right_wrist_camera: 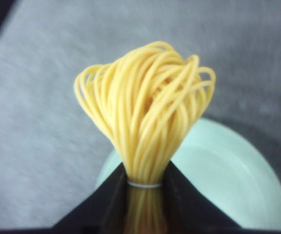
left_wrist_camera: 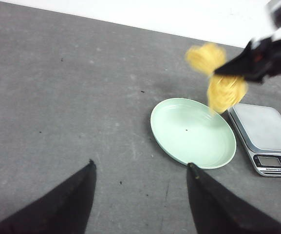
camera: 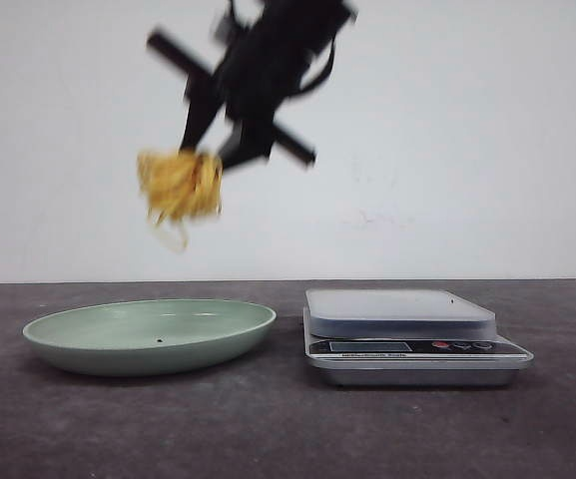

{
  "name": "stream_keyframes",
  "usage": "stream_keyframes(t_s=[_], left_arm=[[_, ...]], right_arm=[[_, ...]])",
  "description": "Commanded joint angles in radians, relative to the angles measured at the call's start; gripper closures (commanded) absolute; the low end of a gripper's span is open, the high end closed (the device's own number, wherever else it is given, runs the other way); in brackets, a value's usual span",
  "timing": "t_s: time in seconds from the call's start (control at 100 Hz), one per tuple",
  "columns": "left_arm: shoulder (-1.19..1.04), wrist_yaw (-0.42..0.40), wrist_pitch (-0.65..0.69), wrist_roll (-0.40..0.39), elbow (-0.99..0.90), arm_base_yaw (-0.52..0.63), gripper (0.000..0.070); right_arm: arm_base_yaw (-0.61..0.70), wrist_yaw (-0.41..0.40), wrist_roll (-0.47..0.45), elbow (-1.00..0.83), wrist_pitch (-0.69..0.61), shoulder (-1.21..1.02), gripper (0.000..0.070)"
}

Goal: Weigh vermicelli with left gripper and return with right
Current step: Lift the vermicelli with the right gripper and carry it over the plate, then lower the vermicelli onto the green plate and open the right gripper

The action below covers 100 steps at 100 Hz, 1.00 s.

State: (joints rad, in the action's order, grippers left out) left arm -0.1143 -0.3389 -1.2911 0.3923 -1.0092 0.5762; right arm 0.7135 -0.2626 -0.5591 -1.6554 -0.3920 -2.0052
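Vermicelli: the yellow bundle [camera: 179,185] is held in the air at the upper left of the front view, above the plate and well clear of it; its looped end fans out beyond the fingertips, its tied neck is pinched.
Right hand: the right hand [camera: 215,155] is clamped on the bundle's neck, as shown in the right wrist view.
Key relation: the plate [camera: 68,334] lies below the bundle, slightly toward the front view's left; a descent is judged to be what remains.
Scale: the scale [camera: 404,311], bare on top, stands on the counter [camera: 288,429], right of the plate.
Left hand: the left hand [left_wrist_camera: 139,173] is held apart, empty, farther off.
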Motion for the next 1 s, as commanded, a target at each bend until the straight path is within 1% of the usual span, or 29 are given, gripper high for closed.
stream_keyframes(t_s=[0.0,0.11,0.19,0.39,0.52,0.68,0.73,0.9,0.95,0.99], left_arm=[[-0.002,-0.008,0.009,-0.006,-0.014,0.004,0.0351],[-0.002,-0.009,0.009,-0.006,-0.014,0.004,0.0351],[-0.002,-0.009,0.009,-0.007,-0.014,0.004,0.0351],[-0.002,-0.009,0.008,-0.007,-0.014,0.004,0.0351],[-0.002,-0.010,0.006,-0.007,-0.014,0.004,0.0351],[-0.002,-0.010,0.005,-0.010,-0.014,0.004,0.0351],[-0.002,-0.010,0.005,-0.010,-0.014,0.004,0.0351],[-0.002,-0.010,0.005,-0.011,-0.014,0.004,0.0351],[-0.001,-0.010,0.005,-0.011,-0.014,0.004,0.0351],[-0.002,-0.010,0.005,-0.010,-0.014,0.004,0.0351]], right_arm=[[0.025,-0.007,-0.019,-0.020,0.010,-0.044,0.0700],[0.046,-0.005,-0.037,-0.020,0.002,-0.092,0.0700],[0.061,0.023,-0.042,-0.020,-0.010,-0.105,0.0700],[0.103,0.152,-0.096,-0.020,-0.019,-0.108,0.0700],[0.119,0.269,-0.138,-0.020,-0.063,-0.108,0.0700],[0.140,0.372,-0.172,-0.020,-0.073,-0.108,0.0700],[0.143,0.383,-0.176,-0.020,-0.069,-0.108,0.0700],[0.146,0.382,-0.193,-0.020,-0.076,-0.108,0.0696],[0.150,0.385,-0.193,-0.020,-0.084,-0.108,0.0667],[0.153,0.393,-0.193,-0.020,-0.092,-0.108,0.0619]])
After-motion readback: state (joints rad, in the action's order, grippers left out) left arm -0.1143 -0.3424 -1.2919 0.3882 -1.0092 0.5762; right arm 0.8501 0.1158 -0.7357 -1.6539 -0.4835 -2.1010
